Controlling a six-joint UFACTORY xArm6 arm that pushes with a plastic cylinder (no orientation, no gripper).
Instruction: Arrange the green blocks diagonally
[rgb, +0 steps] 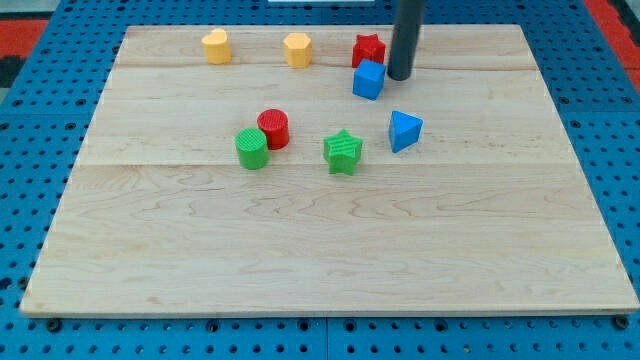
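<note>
No writing or brand shows anywhere. My tip (399, 77) rests on the counter (320, 250) near the view's top, just right of the blue cube (368, 80) and below-right of the red star (369, 48); it has no jaws (just a plain rod). The green cylinder (252, 149) touches the red cylinder (273, 129); the green star (343, 152) lies to its right, both well below-left of my tip.
</note>
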